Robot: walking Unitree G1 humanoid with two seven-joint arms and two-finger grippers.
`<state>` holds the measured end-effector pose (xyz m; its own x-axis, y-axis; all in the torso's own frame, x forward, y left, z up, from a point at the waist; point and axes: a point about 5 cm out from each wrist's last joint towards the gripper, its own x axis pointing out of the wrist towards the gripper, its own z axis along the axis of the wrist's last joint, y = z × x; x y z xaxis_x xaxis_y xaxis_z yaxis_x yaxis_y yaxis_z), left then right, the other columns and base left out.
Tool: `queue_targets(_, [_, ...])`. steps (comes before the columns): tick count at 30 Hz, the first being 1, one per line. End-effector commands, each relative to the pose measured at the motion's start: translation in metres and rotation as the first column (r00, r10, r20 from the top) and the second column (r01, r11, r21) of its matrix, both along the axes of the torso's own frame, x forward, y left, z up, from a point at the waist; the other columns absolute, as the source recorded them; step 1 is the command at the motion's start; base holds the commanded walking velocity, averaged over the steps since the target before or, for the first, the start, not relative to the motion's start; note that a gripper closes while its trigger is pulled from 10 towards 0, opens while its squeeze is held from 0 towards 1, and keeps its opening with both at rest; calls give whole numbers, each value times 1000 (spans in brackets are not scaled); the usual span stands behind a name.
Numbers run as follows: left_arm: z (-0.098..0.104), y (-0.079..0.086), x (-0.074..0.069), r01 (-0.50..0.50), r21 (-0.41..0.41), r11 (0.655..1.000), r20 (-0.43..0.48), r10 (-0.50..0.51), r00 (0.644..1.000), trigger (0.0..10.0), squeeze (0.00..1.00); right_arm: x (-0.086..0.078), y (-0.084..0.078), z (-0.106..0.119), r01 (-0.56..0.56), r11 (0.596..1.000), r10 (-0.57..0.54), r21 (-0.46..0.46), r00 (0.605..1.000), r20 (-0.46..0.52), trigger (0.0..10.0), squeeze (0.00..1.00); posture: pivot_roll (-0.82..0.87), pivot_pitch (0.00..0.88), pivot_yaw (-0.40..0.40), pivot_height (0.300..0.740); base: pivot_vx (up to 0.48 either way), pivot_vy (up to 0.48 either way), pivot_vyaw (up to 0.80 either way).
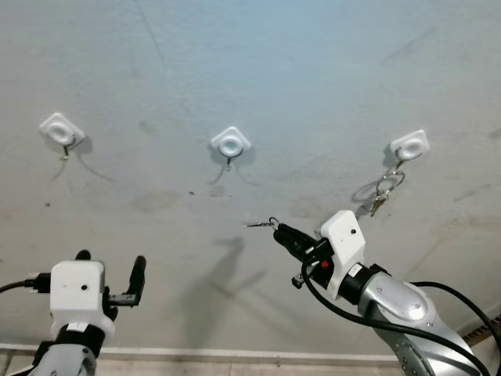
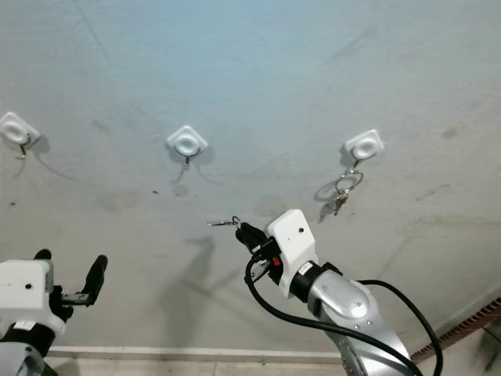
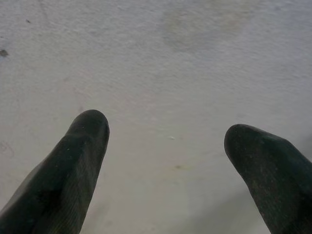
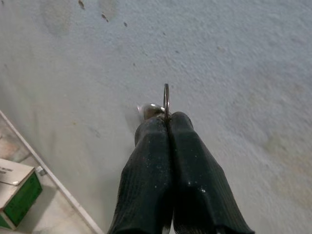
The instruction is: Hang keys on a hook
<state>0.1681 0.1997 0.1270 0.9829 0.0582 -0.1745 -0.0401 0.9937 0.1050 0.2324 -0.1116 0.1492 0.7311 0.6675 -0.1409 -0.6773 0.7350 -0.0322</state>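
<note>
The right gripper [image 1: 279, 229] pinches a key ring [image 1: 261, 224] tight, below the middle hook [image 1: 230, 144] — nothing between them. Other keys [image 1: 383, 193] hang on the right hook [image 1: 409, 146]. The left gripper [image 1: 109, 270] is spread wide, low down.

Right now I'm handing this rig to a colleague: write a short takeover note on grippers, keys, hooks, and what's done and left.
Right gripper: shut on a small metal key ring, held in front of the grey wall, below and right of the middle white wall hook.
Left gripper: open, holding nothing, low at the left.
Hooks: left white wall hook and the middle one are bare; the right white wall hook already carries a hanging key set.
Done: one set hung, next ring picked up.
Left: bring the held ring to a bare hook, probably the middle one, slip it on, release.
</note>
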Motion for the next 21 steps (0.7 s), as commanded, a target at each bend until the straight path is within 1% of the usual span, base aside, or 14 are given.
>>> queue_targets(1, [-1,3,-2,-22,26,999,-11,23,1000,10000,0,1,10,9,-48,998,46,34,998,40,10000,0,189,0,0,740,0,0,0])
queue_targets(2, [-1,4,-2,-27,28,999,-13,28,1000,10000,0,0,15,12,-75,996,73,46,996,49,10000,0,192,0,2,740,0,0,0])
queue_targets(4, [-1,4,-2,-27,27,999,-13,28,1000,10000,0,0,16,12,-81,996,78,48,996,50,10000,0,192,0,2,740,0,0,0])
queue_targets(5, [-2,4,-3,-24,29,999,-19,24,1000,10000,0,-2,21,15,-128,990,125,52,991,58,10000,0,194,0,4,740,0,0,0])
queue_targets(7, [-3,5,-4,-17,33,999,-26,18,999,10000,0,-4,25,18,-169,984,165,52,984,65,10000,0,194,0,5,740,0,0,0])
queue_targets(12, [-6,4,-9,23,42,999,-46,-21,999,10000,0,-2,34,32,-291,953,284,84,955,88,10000,0,195,0,12,740,0,0,0])
queue_targets(14, [-6,3,-9,28,43,999,-46,-26,999,10000,0,0,37,36,-322,942,314,97,945,95,10000,0,196,0,13,740,0,0,0])
queue_targets(15, [-6,1,-9,54,45,998,-40,-52,998,10000,0,1,42,41,-357,928,347,107,932,102,10000,0,199,0,14,740,0,0,0])
queue_targets(17, [-6,-1,-9,85,42,996,-40,-83,996,10000,0,3,47,45,-383,916,371,118,922,113,10000,0,202,0,16,740,0,0,0])
queue_targets(18, [-8,-2,-10,99,27,995,-48,-97,994,10000,0,5,50,47,-397,909,383,125,916,120,10000,0,204,0,16,740,0,0,0])
queue_targets(19, [-12,-6,-13,144,-5,990,-65,-144,987,10000,0,9,56,51,-418,900,401,127,906,139,10000,0,204,0,16,740,0,0,0])
queue_targets(21, [-14,-8,-12,167,-24,986,-67,-168,984,10000,0,13,61,55,-425,895,405,137,901,155,10000,0,215,0,17,740,0,0,0])
